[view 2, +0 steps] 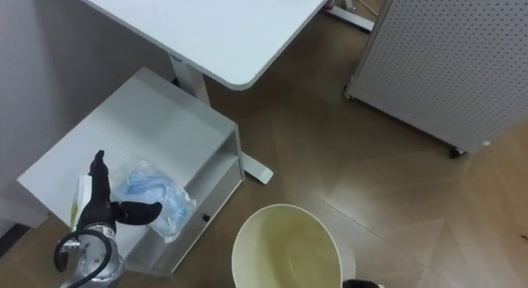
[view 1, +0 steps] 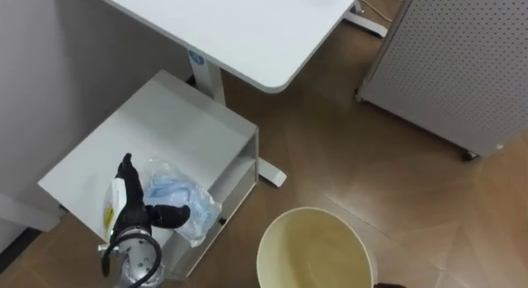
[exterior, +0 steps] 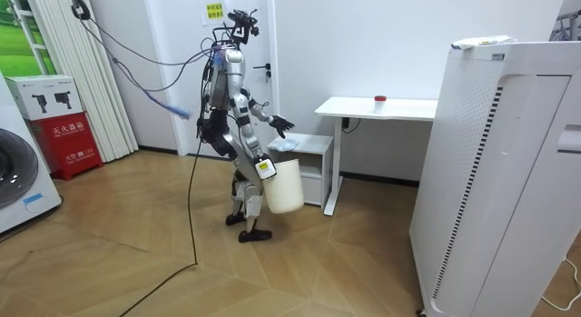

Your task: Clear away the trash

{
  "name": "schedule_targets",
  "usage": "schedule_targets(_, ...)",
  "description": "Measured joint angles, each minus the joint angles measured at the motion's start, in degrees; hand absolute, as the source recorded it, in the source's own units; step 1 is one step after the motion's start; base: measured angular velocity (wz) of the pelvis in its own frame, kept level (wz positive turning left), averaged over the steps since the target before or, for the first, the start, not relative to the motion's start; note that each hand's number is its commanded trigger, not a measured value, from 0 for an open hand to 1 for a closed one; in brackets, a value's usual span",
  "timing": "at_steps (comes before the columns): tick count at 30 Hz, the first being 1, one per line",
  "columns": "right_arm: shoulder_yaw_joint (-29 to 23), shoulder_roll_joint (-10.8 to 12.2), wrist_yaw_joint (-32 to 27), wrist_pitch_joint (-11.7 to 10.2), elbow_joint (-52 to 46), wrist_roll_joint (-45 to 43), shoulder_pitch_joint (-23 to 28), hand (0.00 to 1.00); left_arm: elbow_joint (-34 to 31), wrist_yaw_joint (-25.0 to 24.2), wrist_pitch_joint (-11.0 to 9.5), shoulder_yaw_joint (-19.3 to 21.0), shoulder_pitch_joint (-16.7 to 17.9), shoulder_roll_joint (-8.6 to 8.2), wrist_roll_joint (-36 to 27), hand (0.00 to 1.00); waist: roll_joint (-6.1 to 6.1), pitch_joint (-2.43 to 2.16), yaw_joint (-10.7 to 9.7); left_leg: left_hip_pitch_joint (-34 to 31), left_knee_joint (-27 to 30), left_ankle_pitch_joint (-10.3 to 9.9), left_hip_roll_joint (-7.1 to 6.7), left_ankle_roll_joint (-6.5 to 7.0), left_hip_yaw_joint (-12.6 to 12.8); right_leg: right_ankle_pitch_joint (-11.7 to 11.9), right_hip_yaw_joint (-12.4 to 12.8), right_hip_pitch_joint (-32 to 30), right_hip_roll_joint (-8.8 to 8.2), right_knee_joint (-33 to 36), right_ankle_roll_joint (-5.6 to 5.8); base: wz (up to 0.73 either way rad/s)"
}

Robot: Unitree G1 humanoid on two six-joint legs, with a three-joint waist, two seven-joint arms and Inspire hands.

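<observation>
Landmark: we place everything from the low white cabinet [view 1: 165, 115], a boxy piece with a smooth matte top and an open shelf in its front.
Garbage: a crumpled bag [view 1: 183, 197] of thin, clear-bluish plastic, wrinkled and glossy, lies on the cabinet's top at the front corner nearest the robot.
Left hand [view 1: 132, 207]: black, over the cabinet's near edge, just beside the bag. We see its fingers straight and apart, the thumb spread sideways across the bag's near side, and nothing clamped.
Right hand [exterior: 263, 169]: low at the robot's hip, at the bucket, away from the cabinet. Its fingers are nearly closed, holding the bucket.
Bucket [view 1: 318, 247]: round, cream plastic with a smooth inner wall and a thin rim, held off the floor beside the cabinet's front.
Desk [view 1: 247, 32]: flat white top with a rounded corner, over the cabinet's far side, on a white leg.
Panel [view 1: 462, 57]: white, finely perforated, on small feet, well apart from the cabinet across the floor.
Floor [view 1: 355, 164]: brown wood planks around the cabinet.
Robot: we see it standing before the cabinet, leaning slightly towards it.
</observation>
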Motion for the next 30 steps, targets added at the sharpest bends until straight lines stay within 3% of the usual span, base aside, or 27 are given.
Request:
schedule_targets(6,1.2,0.2,-0.1,0.0,-1.9,2.5,1.0,1.00,2.0,-0.3,0.0,-2.7,0.0,-0.09,0.6,0.00,0.00,-0.02,-0.9,-1.3,2.0,-1.1,1.38,-0.49,-0.1,0.0,0.2,-0.6,1.44,0.2,-0.27,-0.06)
schedule_targets(14,1.6,0.8,-0.1,-0.6,-1.9,4.8,1.0,1.00,7.0,-0.5,0.5,-2.9,0.0,0.18,4.7,0.00,-0.67,-0.08,-1.9,-2.5,2.1,-1.2,1.75,-0.62,1.1,-0.3,0.9,-2.7,1.47,1.2,-0.64,-0.05)
schedule_targets(15,1.6,0.8,-0.1,-0.6,-2.0,4.9,1.0,1.00,7.4,-0.6,0.6,-2.9,-0.1,0.31,4.7,0.18,-0.69,-0.09,-2.1,-2.8,2.3,-1.2,1.98,-0.66,1.3,-0.4,0.8,-2.9,1.55,1.2,-0.67,0.00)
schedule_targets(16,1.7,1.0,0.0,-0.6,-2.6,4.9,1.0,1.00,8.2,-1.0,0.8,-2.9,-0.4,0.70,4.7,0.44,-0.69,-0.09,-2.6,-3.6,2.8,-1.4,2.22,-0.73,1.2,-0.4,0.6,-3.5,1.67,1.5,-0.80,0.00)
schedule_targets(17,1.6,1.0,0.0,-0.6,-3.2,4.9,1.0,1.00,8.8,-1.6,1.4,-3.0,-0.8,1.08,4.7,0.82,-0.80,-0.06,-3.1,-4.4,3.3,-1.5,2.38,-0.82,1.2,-0.5,0.5,-4.3,1.69,1.9,-0.97,0.00)
schedule_targets(18,1.6,1.0,0.0,-0.6,-3.6,4.9,1.1,1.00,9.4,-1.7,1.8,-3.2,-1.2,1.19,4.7,1.00,-0.83,-0.05,-3.2,-4.8,3.7,-1.6,2.48,-0.85,1.2,-0.6,0.5,-4.6,1.71,2.2,-1.08,0.00)
schedule_targets(22,1.5,0.7,-0.3,-0.4,-4.7,5.0,1.0,1.00,10.6,-2.2,3.8,-4.7,-2.3,2.64,9.2,1.00,-0.90,-0.08,-4.0,-7.3,5.1,-1.9,3.05,-1.01,1.4,-0.7,0.5,-7.2,2.00,3.3,-1.49,-0.03)
schedule_targets(24,1.5,0.2,-0.4,0.1,-5.5,5.2,1.0,1.00,10.6,-1.3,4.3,-4.8,-2.9,4.07,11.0,1.00,-0.90,-0.08,-4.0,-7.6,5.2,-1.9,3.06,-1.01,1.7,-0.7,0.9,-7.8,1.95,3.8,-1.56,-0.05)
schedule_targets(26,1.5,0.0,-0.7,0.9,-6.6,5.5,1.0,1.00,10.9,-2.6,5.8,-4.8,-4.5,6.53,12.0,1.00,-0.90,-0.08,-4.0,-7.8,5.6,-2.0,3.12,-1.14,1.8,-0.9,1.1,-8.2,1.96,4.5,-1.75,0.00)
schedule_targets(28,1.4,-0.1,-0.8,1.9,-7.3,5.5,1.1,1.00,10.9,-3.1,6.8,-4.8,-5.0,7.69,12.6,1.00,-0.90,-0.08,-4.2,-7.8,5.6,-2.0,3.12,-1.15,1.8,-1.0,1.1,-8.3,1.94,4.6,-1.82,0.00)
schedule_targets(30,0.9,-0.1,-0.7,2.7,-7.9,5.6,1.2,1.00,11.0,-3.1,7.3,-4.8,-5.1,7.84,13.6,1.00,-0.89,-0.09,-4.3,-7.9,5.7,-2.0,3.12,-1.17,1.8,-1.0,1.1,-8.3,1.94,4.6,-1.84,0.00)
